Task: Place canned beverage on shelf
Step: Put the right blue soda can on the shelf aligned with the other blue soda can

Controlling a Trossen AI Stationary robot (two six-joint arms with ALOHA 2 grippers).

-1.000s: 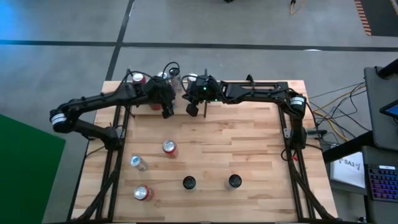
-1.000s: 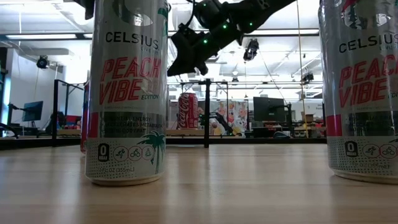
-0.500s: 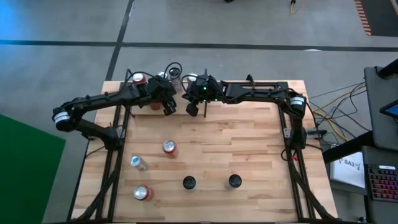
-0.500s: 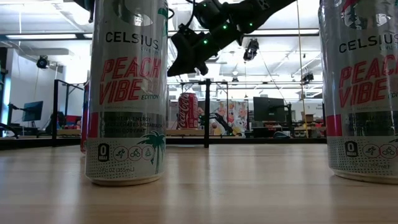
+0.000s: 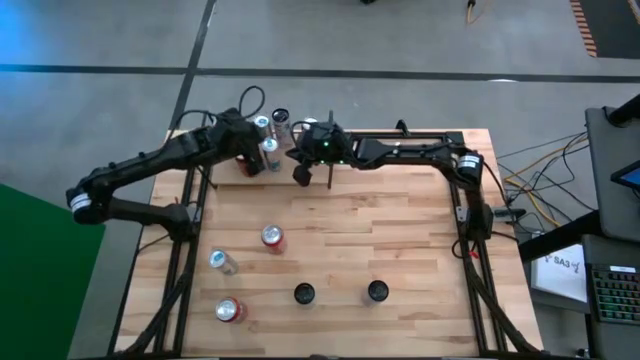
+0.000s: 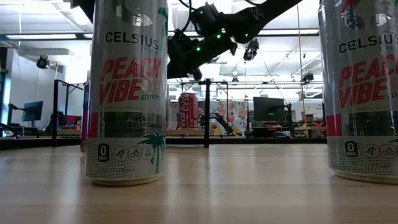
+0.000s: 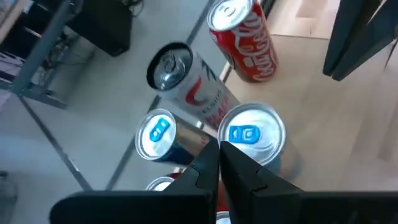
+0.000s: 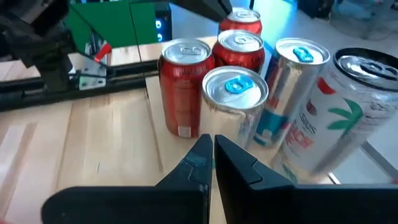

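Both grippers closed, neither holding anything. Left gripper (image 5: 256, 152) sits over the can cluster at the far-left corner of the light wood plank shelf (image 5: 400, 250) with thin black rod edging; right gripper (image 5: 301, 176) hangs just beside the cluster, on its right.

Cluster in right wrist view: silver blue-tab can (image 8: 235, 104) nearest the fingertips, red cola can (image 8: 183, 84) beside it, tall white palm-print can (image 8: 333, 118) at the outer edge. Cans pack tight, sides touching or nearly.

Unplaced stock on the near half of the table: red-topped can (image 5: 272, 237), silver can (image 5: 222, 262), another red can (image 5: 228, 310), two dark-topped cans (image 5: 304, 293).

Risks, my read:
- closed fingers this near the tops; any descent or sideways sweep knocks one can and the rest follow
- white can looks close to the edge, a nudge could send it off the table
- arms near each other at that corner, collision possible if both move.
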